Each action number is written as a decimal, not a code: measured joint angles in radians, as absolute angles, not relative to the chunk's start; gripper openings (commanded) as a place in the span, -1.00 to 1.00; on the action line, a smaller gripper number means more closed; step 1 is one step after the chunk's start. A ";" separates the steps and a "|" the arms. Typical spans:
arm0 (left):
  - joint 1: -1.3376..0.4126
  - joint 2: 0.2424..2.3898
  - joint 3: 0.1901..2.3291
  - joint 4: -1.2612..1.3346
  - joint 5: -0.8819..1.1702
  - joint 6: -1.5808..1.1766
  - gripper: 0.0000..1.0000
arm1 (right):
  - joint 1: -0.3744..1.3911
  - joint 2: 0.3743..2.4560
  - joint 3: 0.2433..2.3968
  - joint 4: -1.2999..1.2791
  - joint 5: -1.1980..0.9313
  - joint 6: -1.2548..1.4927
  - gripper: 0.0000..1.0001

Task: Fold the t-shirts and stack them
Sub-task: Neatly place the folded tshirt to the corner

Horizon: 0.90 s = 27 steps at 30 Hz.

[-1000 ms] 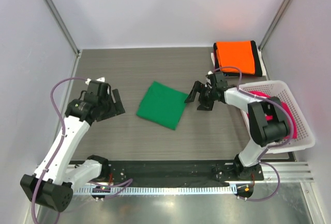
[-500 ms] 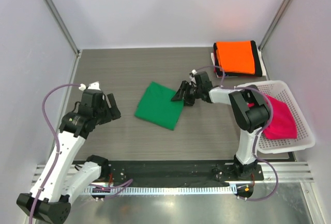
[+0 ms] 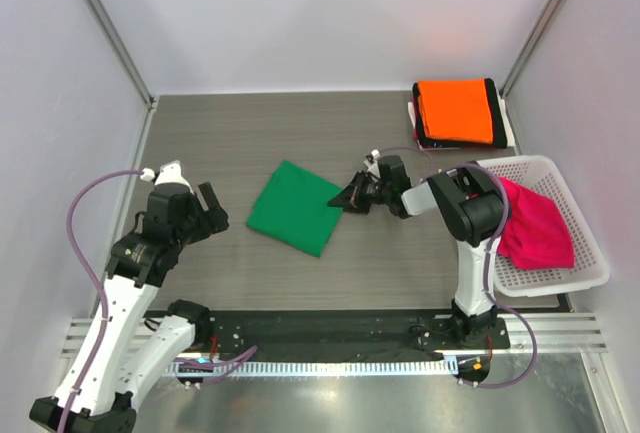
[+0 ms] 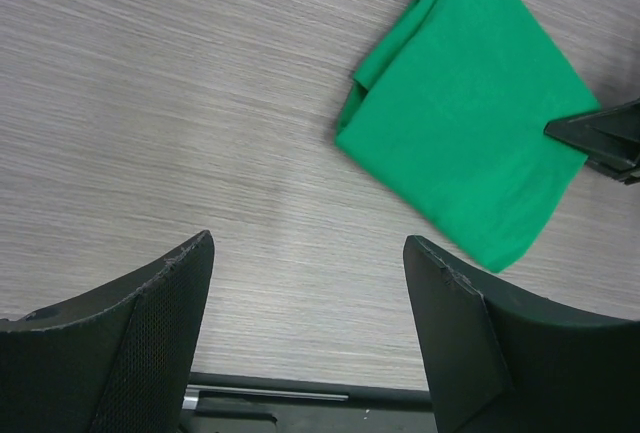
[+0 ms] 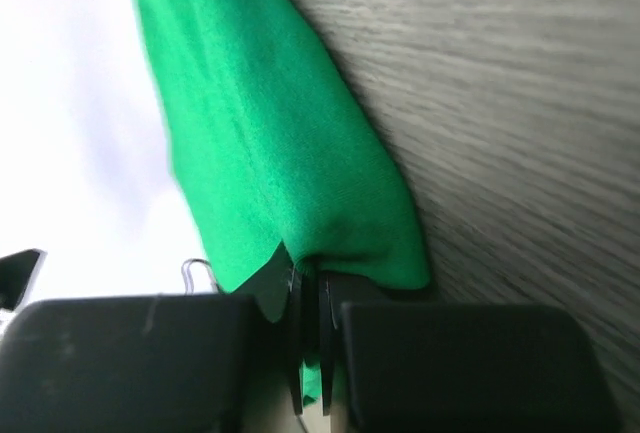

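Green t-shirt (image 3: 293, 206) folded, flat at bench (image 3: 250, 133) centre. Right pincer (image 3: 350, 196) clamped on its 3 o'clock corner — cloth pinched between the jaws. Left pincer (image 3: 212, 210) spread wide, holding nothing, apart at the shirt's 9 o'clock. Orange t-shirt (image 3: 455, 111) folded at 1 o'clock; pink t-shirt (image 3: 535, 233) in the basket (image 3: 590, 263) at 3 o'clock.

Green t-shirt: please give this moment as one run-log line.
right pincer: shut on green t-shirt edge | left pincer: open, empty | green t-shirt: folded, on table | pink t-shirt: in basket
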<state>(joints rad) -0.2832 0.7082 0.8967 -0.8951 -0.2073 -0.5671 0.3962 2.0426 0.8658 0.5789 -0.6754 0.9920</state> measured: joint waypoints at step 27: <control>-0.283 0.706 0.893 -0.882 -0.217 -0.566 0.54 | 0.229 1.789 1.768 -0.675 0.131 -0.079 -0.98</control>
